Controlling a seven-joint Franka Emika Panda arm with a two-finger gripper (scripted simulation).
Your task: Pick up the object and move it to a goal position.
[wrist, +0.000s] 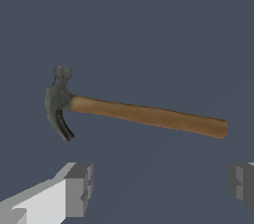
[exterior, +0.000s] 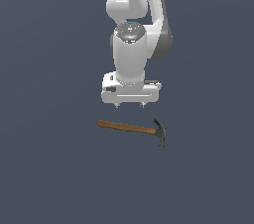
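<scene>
My end effector point(exterior: 130, 105) hovers with fingers spread apart, empty — the hammer point(exterior: 135, 129) lies flat just below it on the worktop point(exterior: 49, 168). If I clamp the handle off-centre, I judge the heavy head could tip it loose.

Hammer point(wrist: 134, 114): smooth brown wood handle, matt dark grey metal head. Arm point(exterior: 130, 54): glossy white.

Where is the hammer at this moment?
In the exterior view, the hammer lies on the flat grey surface just below the open pincer, not touching it, with its dark head toward the exterior view's right.
</scene>
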